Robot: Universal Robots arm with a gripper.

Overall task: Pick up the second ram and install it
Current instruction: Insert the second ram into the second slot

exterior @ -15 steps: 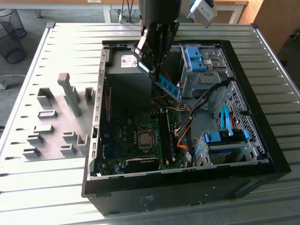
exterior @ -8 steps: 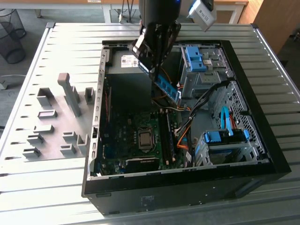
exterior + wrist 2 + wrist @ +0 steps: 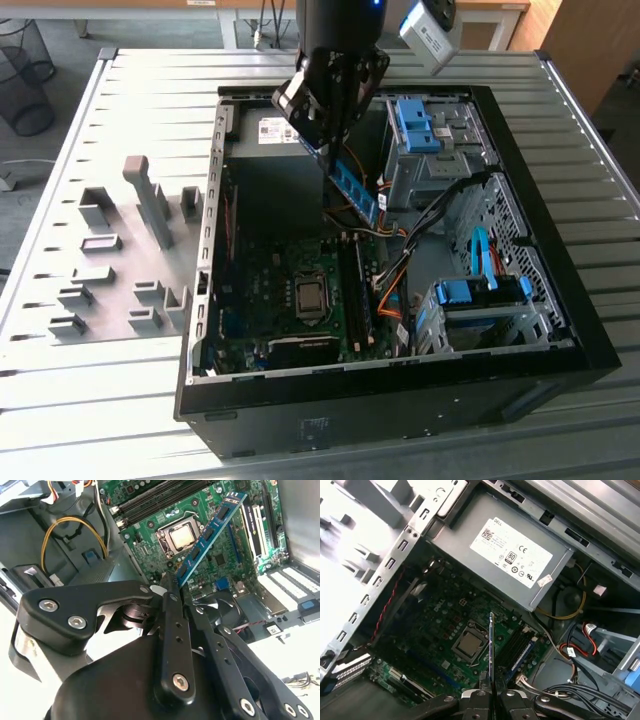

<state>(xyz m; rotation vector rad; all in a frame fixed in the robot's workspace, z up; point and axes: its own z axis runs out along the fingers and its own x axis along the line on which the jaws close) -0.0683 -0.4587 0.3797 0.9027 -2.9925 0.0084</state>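
The pincer is clenched on one end of the second ram, holding it tilted above the motherboard inside the open computer case on the bench.

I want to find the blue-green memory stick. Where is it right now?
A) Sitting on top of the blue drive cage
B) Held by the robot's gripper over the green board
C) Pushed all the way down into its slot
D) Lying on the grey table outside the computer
B: the gripper is shut on the second ram, which hangs tilted in the air above the motherboard, not yet in a slot.
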